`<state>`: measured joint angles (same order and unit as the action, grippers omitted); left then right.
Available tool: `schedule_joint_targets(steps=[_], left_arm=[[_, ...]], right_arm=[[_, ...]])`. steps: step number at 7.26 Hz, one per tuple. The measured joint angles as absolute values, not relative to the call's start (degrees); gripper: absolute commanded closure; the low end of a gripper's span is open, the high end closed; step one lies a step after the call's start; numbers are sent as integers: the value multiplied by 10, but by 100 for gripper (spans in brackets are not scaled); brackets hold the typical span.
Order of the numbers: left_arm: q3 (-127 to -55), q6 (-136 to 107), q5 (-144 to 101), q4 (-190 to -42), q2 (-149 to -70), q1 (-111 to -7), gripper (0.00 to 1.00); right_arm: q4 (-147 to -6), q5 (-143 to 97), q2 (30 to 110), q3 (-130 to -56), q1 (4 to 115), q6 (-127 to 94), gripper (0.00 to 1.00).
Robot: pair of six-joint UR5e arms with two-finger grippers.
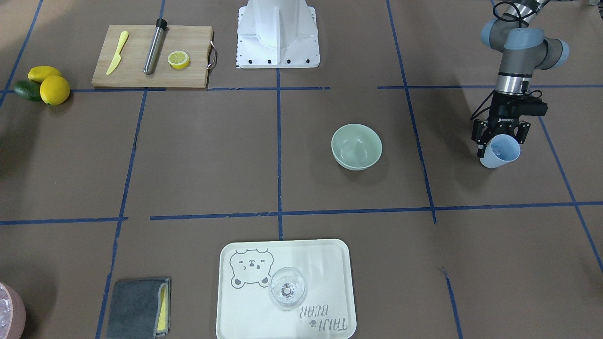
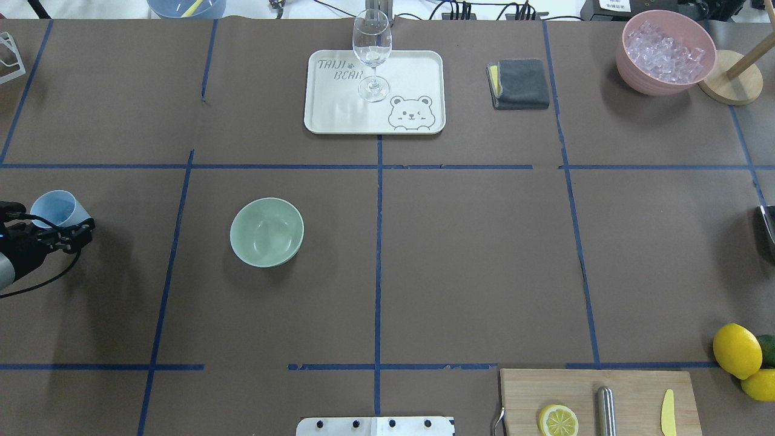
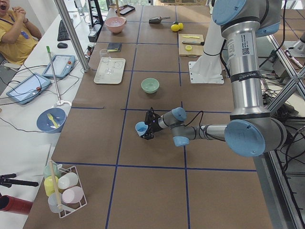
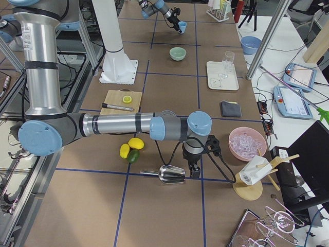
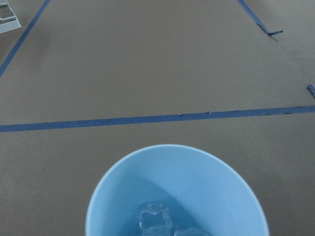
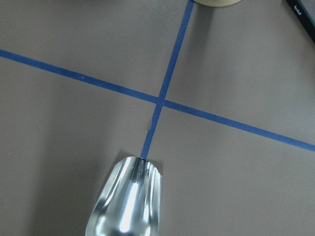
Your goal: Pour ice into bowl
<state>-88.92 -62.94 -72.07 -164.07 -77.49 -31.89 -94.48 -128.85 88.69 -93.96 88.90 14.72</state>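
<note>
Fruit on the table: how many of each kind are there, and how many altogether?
Whole yellow lemons: 2
Green fruit: 1
Lemon slice: 1
Total: 4

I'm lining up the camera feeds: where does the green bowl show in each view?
Front-facing: bowl right of centre.
Overhead: bowl left of centre.
Exterior left: bowl upper middle.
Exterior right: bowl near the top, middle.
Left wrist, right wrist: not in view.
Landmark: the bear tray, in all four room views, farther from the robot than the bowl.
</note>
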Motion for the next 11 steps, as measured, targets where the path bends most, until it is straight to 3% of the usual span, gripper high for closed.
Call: schedule_joint_targets(steps=[5,8,11], left_arm=[[-954,-425,-736,-1642,-782,-368,100],[-966,-230,-803,-1626,-858,-416,100],[-965,-190,-783,-1572,-929,-415,100]], right_arm=[[-945,-1289,890,-940,889,148,0],[-945,-1288,893,-939,892,148,0],[-945,-1288,906,-938,897,147,0]])
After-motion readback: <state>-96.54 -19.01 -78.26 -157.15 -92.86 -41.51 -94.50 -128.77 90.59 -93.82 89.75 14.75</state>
